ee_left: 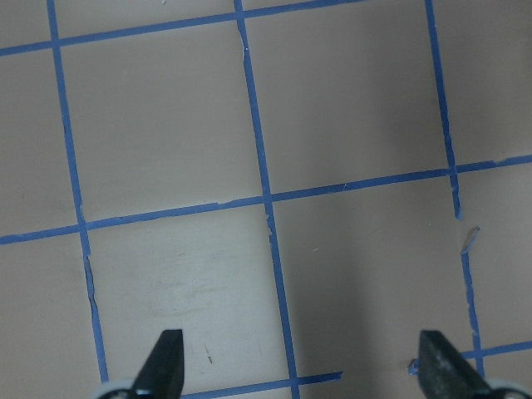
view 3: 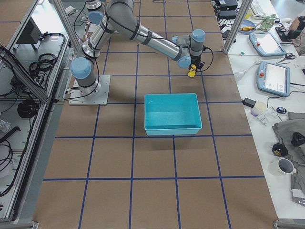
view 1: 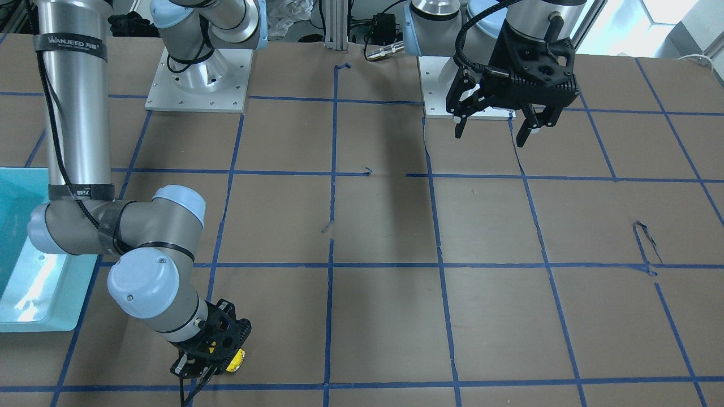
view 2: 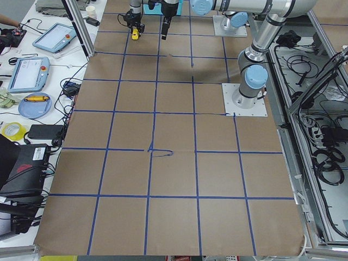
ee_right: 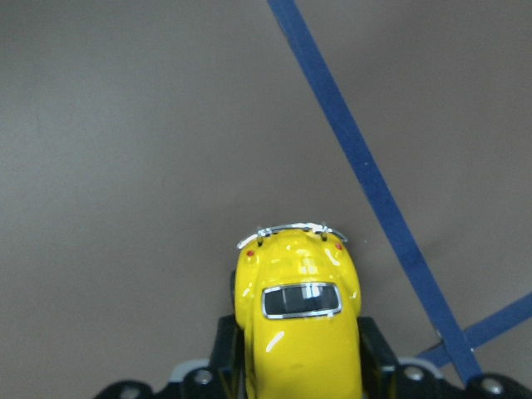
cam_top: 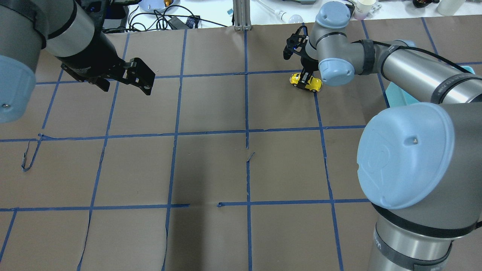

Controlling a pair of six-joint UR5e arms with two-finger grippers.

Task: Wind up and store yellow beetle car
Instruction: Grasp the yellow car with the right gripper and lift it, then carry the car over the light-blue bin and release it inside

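The yellow beetle car (ee_right: 298,328) is a small glossy toy with a dark rear window and a silver bumper. My right gripper (ee_right: 298,366) is shut on its sides, black fingers (ee_right: 223,349) pressing either flank. It holds the car low, at or just above the brown paper beside a blue tape line. The car also shows in the overhead view (cam_top: 305,82) and the front-facing view (view 1: 236,360), under the right gripper (cam_top: 304,75). My left gripper (cam_top: 124,86) is open and empty, hovering over bare paper far from the car; it also shows in the left wrist view (ee_left: 299,366).
A teal bin (view 3: 171,114) stands on the table near the right arm; its edge shows in the front-facing view (view 1: 22,254). The table is brown paper with a blue tape grid (cam_top: 246,131). Tablets and cables lie on side benches.
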